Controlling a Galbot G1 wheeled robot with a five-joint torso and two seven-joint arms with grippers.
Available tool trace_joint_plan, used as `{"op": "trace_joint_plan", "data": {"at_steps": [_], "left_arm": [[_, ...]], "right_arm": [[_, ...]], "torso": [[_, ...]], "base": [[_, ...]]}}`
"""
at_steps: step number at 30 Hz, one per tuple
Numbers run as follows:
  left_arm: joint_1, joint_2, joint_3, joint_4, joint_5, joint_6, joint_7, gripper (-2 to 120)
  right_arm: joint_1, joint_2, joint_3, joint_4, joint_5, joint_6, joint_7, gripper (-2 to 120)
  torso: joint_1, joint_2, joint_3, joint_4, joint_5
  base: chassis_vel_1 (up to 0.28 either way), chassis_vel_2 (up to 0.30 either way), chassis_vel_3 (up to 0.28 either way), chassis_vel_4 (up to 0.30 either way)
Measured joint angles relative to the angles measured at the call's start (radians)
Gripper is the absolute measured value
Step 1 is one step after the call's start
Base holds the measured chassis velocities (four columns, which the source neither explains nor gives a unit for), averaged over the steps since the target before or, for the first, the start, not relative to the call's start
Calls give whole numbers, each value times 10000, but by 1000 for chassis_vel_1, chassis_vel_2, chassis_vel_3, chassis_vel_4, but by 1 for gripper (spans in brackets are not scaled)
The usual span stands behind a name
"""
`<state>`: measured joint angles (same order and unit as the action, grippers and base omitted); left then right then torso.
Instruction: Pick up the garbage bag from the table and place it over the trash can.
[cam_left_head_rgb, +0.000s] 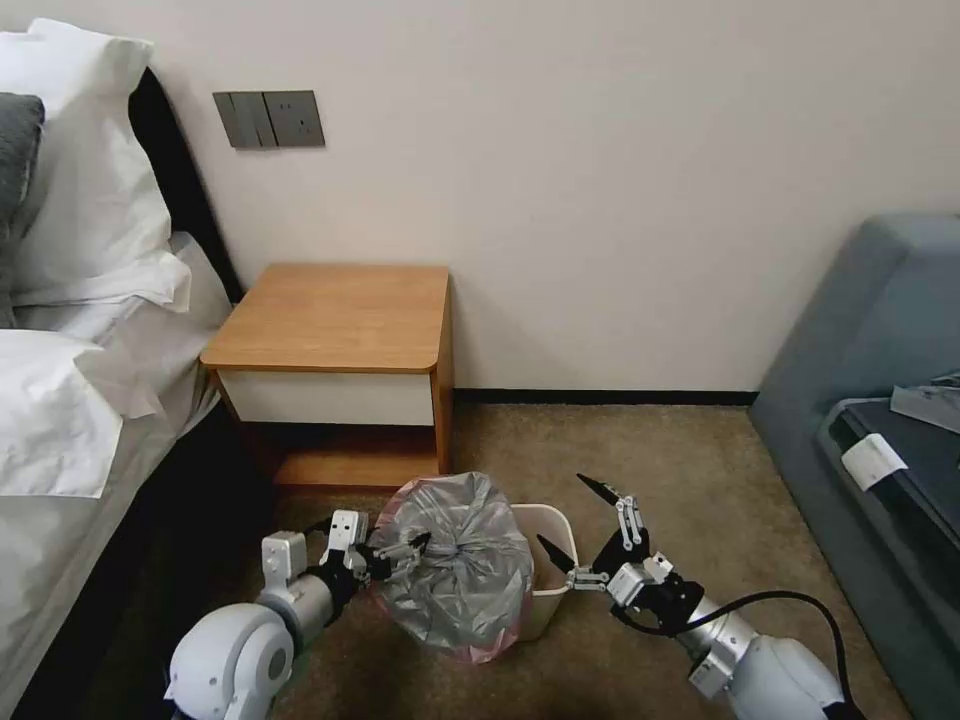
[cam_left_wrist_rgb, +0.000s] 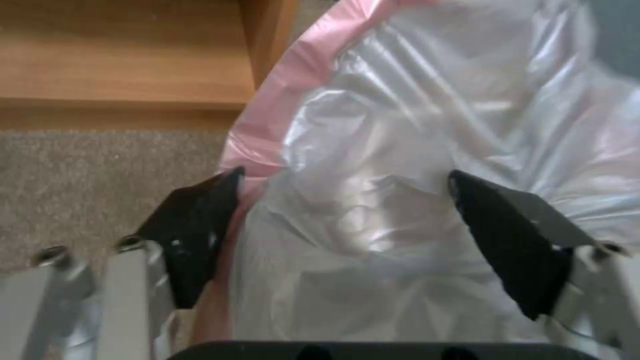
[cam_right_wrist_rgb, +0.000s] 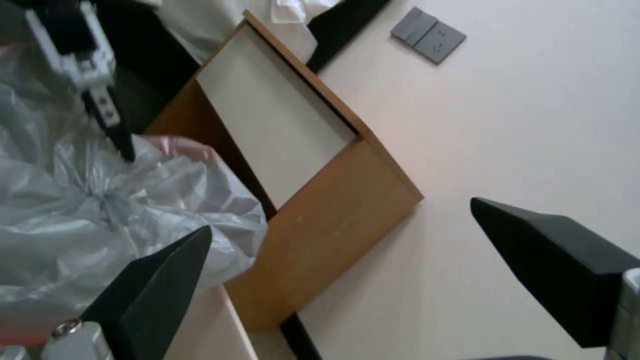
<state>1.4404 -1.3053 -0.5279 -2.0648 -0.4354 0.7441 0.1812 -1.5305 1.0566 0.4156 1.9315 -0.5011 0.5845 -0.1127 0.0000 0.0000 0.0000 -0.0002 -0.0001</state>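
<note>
While the garbage bag (cam_left_head_rgb: 455, 560) hangs bunched and crinkled over the left half of the trash can (cam_left_head_rgb: 548, 560), the left pincer (cam_left_head_rgb: 385, 553) sits against the bag's left side, its two black fingers (cam_left_wrist_rgb: 193, 235) spread wide with the grey plastic bulging between them. In the left wrist view the fingertips stand well apart and neither clearly pinches the film, so this pincer reads as released — the bag rests against it rather than being clamped. A pinkish-red edge of the bag shows along its lower rim in the head view and curves past the left finger in the wrist view.

Only the right portion of the cream trash can's rim and wall is visible; it stands on the carpet (cam_left_head_rgb: 700, 470) in front of the worktop (cam_left_head_rgb: 335, 315), whose orange-brown top is bare and whose white drawer front faces the robot.

To the right of the can, the right pincer (cam_left_head_rgb: 577, 525) hovers with its fingers (cam_right_wrist_rgb: 153, 285) splayed open, one tip just beside the can's rim and the other raised higher — it grasps nothing. In the right wrist view the bag (cam_right_wrist_rgb: 100, 220) lies close beside one of its fingers, with the worktop (cam_right_wrist_rgb: 327, 220) behind.
</note>
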Motion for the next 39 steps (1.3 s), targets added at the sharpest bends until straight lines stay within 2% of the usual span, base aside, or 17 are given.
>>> {"op": "trace_joint_plan", "data": {"at_steps": [3, 4, 6, 9, 20, 26, 30, 32, 33, 34, 36, 37, 38, 39], "left_arm": [[-67, 33, 80, 422, 512, -13, 457, 68], [-67, 33, 80, 422, 512, -13, 457, 68], [-112, 47, 83, 590, 624, -46, 761, 57], [-141, 32, 105, 678, 669, -70, 854, 49], [72, -95, 151, 533, 696, -64, 306, 7], [196, -166, 149, 409, 719, -67, 76, 3], [310, -245, 151, 292, 733, -74, -389, 3], [468, -318, 151, 122, 755, -286, -832, 3], [687, -398, 120, -118, 776, -746, -1179, 3], [687, -398, 120, -118, 776, -746, -1179, 3], [916, -468, 55, -455, 778, -1374, -1369, 3], [1081, -502, 22, -747, 785, -2116, -1461, 3], [1081, -502, 22, -747, 785, -2116, -1461, 3], [1110, -499, 64, -887, 784, -2657, -1524, 3]], "right_arm": [[-71, 47, 18, 72, -22, 7, -3, 100], [-71, 47, 18, 72, -22, 7, -3, 100], [-112, 60, 41, 91, -35, 13, -4, 100], [-126, 81, 43, 91, -60, 21, -9, 100], [-32, 178, -120, 54, -122, 9, -37, 100], [13, 184, -200, 74, -127, -42, -41, 100], [19, 210, -249, 127, -137, -65, -44, 100], [28, 237, -342, 226, -95, -119, -2, 100], [49, 276, -526, 428, 187, -288, 145, 100], [49, 276, -526, 428, 187, -288, 145, 100], [86, 296, -928, 775, 1057, -717, 393, 100], [134, 285, -1407, 1228, 2333, -1423, 648, 100], [134, 285, -1407, 1228, 2333, -1423, 648, 100], [168, 260, -1709, 1645, 3222, -2067, 833, 100]], "torso": [[0, 0, 0, 2, 0], [0, 0, 0, 2, 0], [0, 1, -1, 2, 3], [0, 1, -2, 1, 4], [1, 1, 0, 1, 0], [1, 0, 0, 1, 0], [1, 0, 0, 0, 0], [1, 0, 0, 0, -1], [1, 0, 0, 1, 1], [1, 0, 0, 1, 1], [1, 0, 0, 1, -1], [1, 0, 0, 4, 6], [1, 0, 0, 4, 6], [1, 0, 0, 5, 3]], "base": [[0, 0, 0, 0], [0, 0, 0, 0], [0, 0, 0, 0], [0, 0, 0, 0], [0, 0, 0, 0], [0, 0, 0, 0], [0, 0, 0, 0], [0, 0, 0, 0], [0, 0, 0, 0], [0, 0, 0, 0], [0, 0, 0, 0], [0, 0, 0, 0], [0, 0, 0, 0], [0, 0, 0, 0]]}}
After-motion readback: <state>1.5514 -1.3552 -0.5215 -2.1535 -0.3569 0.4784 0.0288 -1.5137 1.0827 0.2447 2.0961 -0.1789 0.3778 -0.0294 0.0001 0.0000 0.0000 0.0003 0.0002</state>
